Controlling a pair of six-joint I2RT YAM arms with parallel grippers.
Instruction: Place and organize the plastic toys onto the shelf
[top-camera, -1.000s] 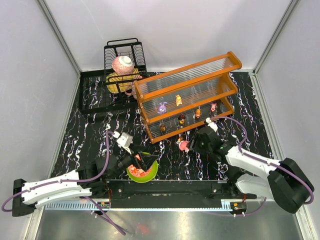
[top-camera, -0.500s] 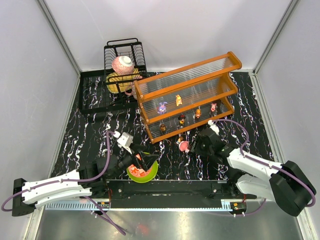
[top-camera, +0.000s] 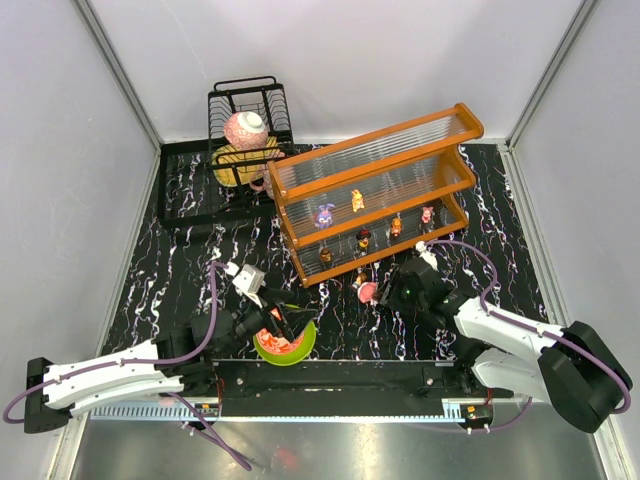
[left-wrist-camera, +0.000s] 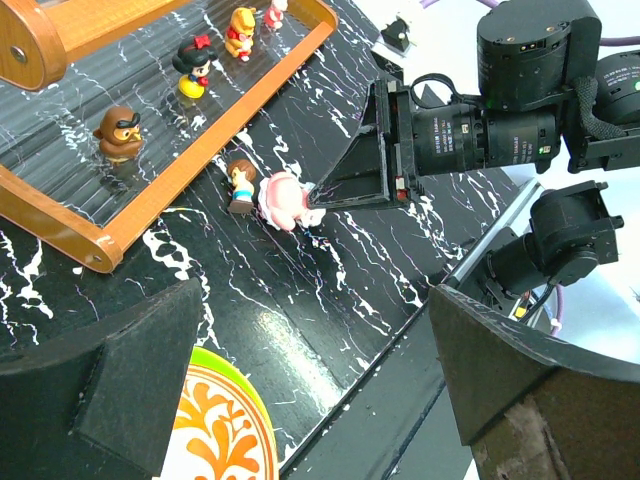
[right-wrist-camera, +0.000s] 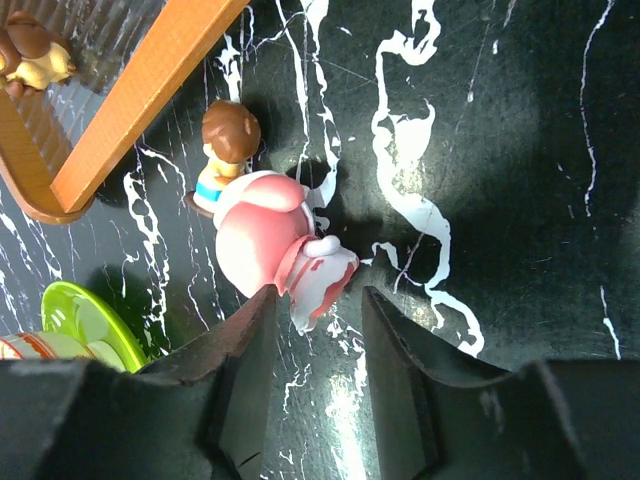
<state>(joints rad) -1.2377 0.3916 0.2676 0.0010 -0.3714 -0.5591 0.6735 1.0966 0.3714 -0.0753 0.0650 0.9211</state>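
The shelf (top-camera: 375, 190), orange-framed with clear ribbed panels, stands at the back centre; several small toys stand on its lower tiers, among them a purple one (top-camera: 324, 215) and a yellow one (top-camera: 357, 201). A pink-and-white round toy (top-camera: 368, 291) (right-wrist-camera: 265, 235) lies on the mat in front of the shelf, next to a brown-haired figurine (right-wrist-camera: 225, 140). My right gripper (right-wrist-camera: 320, 300) is open, low over the mat, its fingertips at the toy's white end. My left gripper (left-wrist-camera: 320, 400) is open and empty above the green-rimmed bowl (left-wrist-camera: 215, 430).
A black wire dish rack (top-camera: 250, 110) with a pink bowl and yellow dishes stands at the back left on a black tray (top-camera: 190, 190). The green-rimmed bowl (top-camera: 290, 345) sits at the near edge. The shelf's orange rail (right-wrist-camera: 140, 90) lies just beyond the pink toy.
My right gripper has shifted slightly nearer and lower by the pink-and-white toy. The toy and my left arm have barely moved.
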